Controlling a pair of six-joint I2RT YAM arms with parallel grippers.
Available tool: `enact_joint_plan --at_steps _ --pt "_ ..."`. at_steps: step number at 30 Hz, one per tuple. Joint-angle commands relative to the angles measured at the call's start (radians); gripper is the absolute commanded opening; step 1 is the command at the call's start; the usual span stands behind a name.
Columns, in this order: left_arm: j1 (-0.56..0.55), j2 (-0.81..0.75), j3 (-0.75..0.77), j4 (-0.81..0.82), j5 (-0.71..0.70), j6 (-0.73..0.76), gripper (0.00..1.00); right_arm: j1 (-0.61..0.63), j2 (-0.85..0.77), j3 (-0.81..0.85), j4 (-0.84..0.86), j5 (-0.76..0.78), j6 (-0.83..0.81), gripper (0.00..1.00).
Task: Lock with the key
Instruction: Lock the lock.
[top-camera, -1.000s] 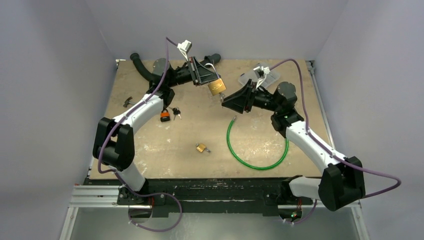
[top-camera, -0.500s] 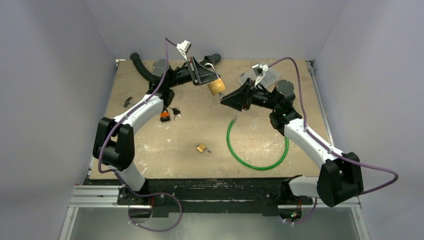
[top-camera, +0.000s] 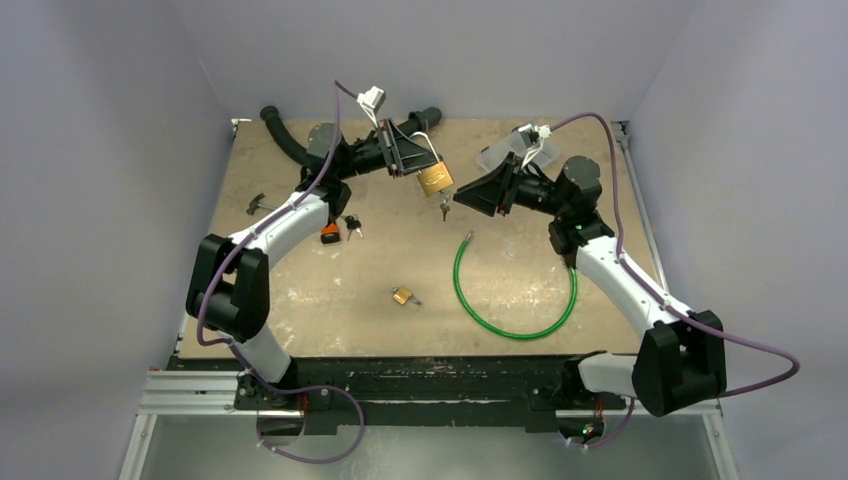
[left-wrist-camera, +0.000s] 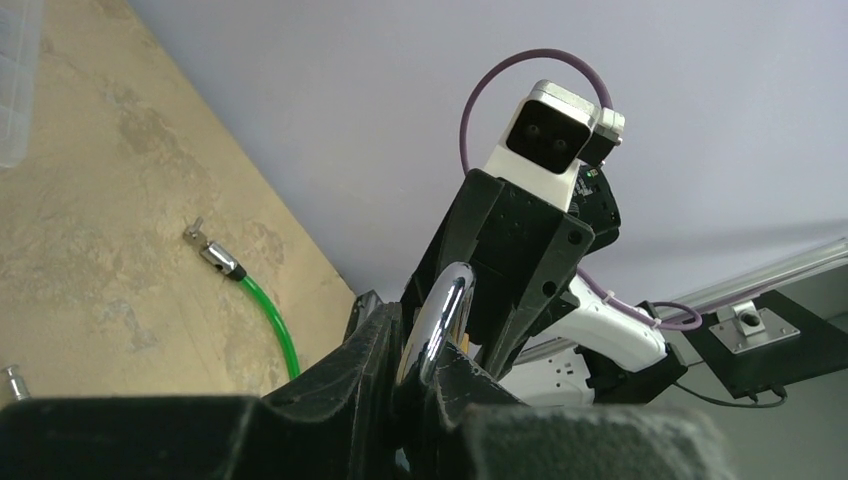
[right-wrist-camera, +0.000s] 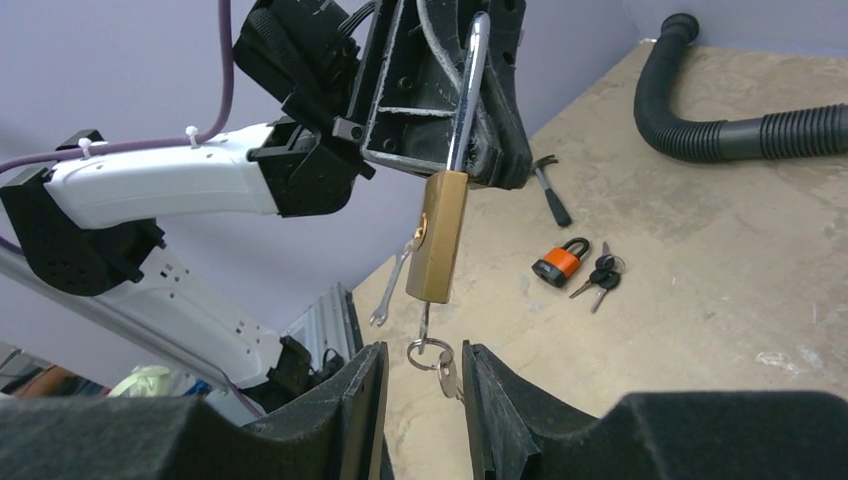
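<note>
Two arms: both reach to the 12 o'clock end of the table and meet in the air above it.
Left gripper: the left gripper is clamped tight on the steel shackle of the brass padlock, which hangs body downward, clear of the table.
Key: a key sits in the keyhole on the padlock's underside, with a key ring and a spare key dangling below it.
Right gripper: the right gripper comes in from the padlock's 3 o'clock side. Its jaws stand partly apart with the key ring hanging in the gap, and it grips nothing.
Shackle: from these views I cannot tell whether it is already pushed home.
Step in hand: judged from this, the right arm is lining up to take hold of the key.
Next move: it likely needs a slight rise so the fingers meet the key's head and not the loose ring, then a firm pinch and a wrist turn while the left arm holds the padlock steady.
Elsewhere: an orange padlock with keys lies at 10 o'clock, a small brass padlock lies just toward 6 o'clock of centre, and a green cable curves at 4 o'clock.
</note>
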Motion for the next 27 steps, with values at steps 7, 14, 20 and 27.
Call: enact_joint_plan --at_steps 7,14,20,27 --pt "-0.022 -0.045 0.018 0.095 -0.018 -0.034 0.00 0.060 0.041 0.061 0.081 0.011 0.022 0.40" --pt "-0.010 -0.038 0.041 0.081 -0.037 -0.016 0.00 0.072 0.029 0.033 0.083 0.009 0.031 0.24" --pt "-0.003 -0.035 0.062 0.031 -0.087 0.029 0.00 0.087 0.007 0.004 0.074 0.016 0.036 0.03" --pt "0.025 -0.004 0.112 0.012 -0.127 0.052 0.00 0.098 -0.027 -0.056 -0.008 0.015 -0.016 0.00"
